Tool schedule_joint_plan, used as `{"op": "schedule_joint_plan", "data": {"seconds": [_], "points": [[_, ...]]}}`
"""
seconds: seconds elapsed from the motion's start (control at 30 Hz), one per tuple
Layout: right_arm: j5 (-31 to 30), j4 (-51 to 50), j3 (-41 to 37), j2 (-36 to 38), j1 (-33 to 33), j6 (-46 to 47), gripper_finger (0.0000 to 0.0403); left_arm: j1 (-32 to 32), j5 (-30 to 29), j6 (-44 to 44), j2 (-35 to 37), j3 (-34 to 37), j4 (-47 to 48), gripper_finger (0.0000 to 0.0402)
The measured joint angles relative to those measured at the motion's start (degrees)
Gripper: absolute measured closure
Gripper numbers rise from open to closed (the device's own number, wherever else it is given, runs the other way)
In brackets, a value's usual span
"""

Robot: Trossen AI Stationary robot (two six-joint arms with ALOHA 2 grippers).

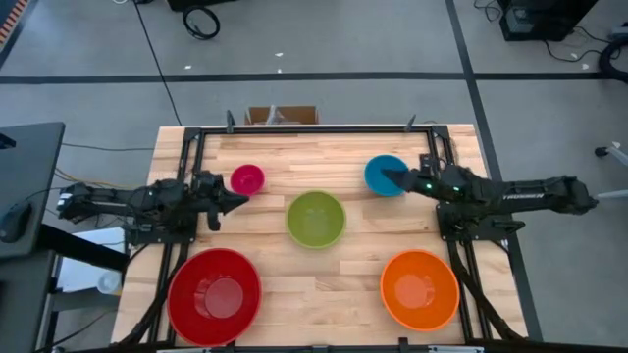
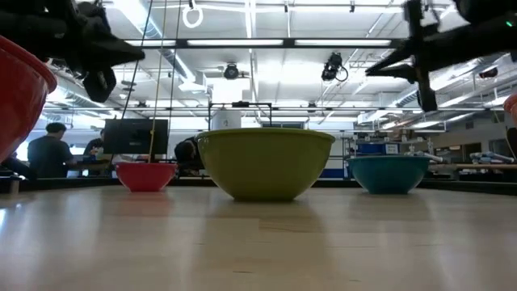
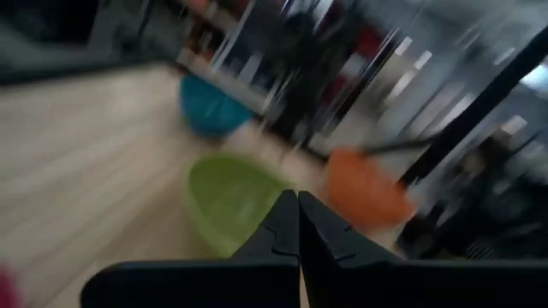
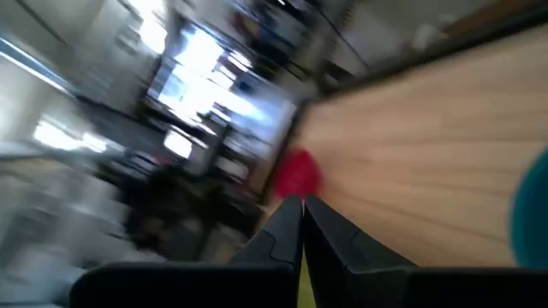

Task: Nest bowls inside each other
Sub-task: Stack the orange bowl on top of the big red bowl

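Observation:
Five bowls stand on their bases on the wooden table: a small pink bowl, a green bowl in the middle, a blue bowl, a large red bowl at the near left and an orange bowl at the near right. My left gripper is shut and empty, held above the table just near of the pink bowl and pointing toward the green bowl. My right gripper is shut and empty, raised over the blue bowl's rim; the low view shows it well above the blue bowl.
A dark metal frame runs along the table's far edge and down both sides by the arm bases. A cardboard box sits just behind the far edge. People sit at desks in the room beyond.

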State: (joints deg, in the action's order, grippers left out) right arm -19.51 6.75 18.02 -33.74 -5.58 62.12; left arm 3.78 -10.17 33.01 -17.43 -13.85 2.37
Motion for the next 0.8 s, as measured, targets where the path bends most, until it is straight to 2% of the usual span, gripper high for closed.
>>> {"op": "schedule_joint_plan", "data": {"seconds": [0.17, 0.37, 0.5, 0.67, 0.8], "points": [[3.99, -22.28, 14.97, -11.91, 0.0, -2.19, 0.0371, -1.51, -0.02, 1.02, -6.83, -7.48, 8.27, 0.0386], [21.07, -56.99, 34.26, -24.24, 2.23, -11.64, 0.0341, -2.11, -0.03, 1.33, -11.32, -14.57, 17.88, 0.0317], [27.26, -73.48, 41.71, -30.32, 8.69, -18.24, 0.0311, -2.07, 0.05, 0.65, -12.28, -16.1, 19.49, 0.0268], [33.02, -79.05, 42.89, -33.25, 18.83, -18.96, 0.0255, -2.07, -0.12, -0.47, -12.8, -16.15, 19.96, 0.0224], [30.69, -79.44, 42.26, -34.78, 25.29, -16.06, 0.0203, -2.07, -0.24, -1.35, -14.72, -16.15, 19.66, 0.0205]]}}
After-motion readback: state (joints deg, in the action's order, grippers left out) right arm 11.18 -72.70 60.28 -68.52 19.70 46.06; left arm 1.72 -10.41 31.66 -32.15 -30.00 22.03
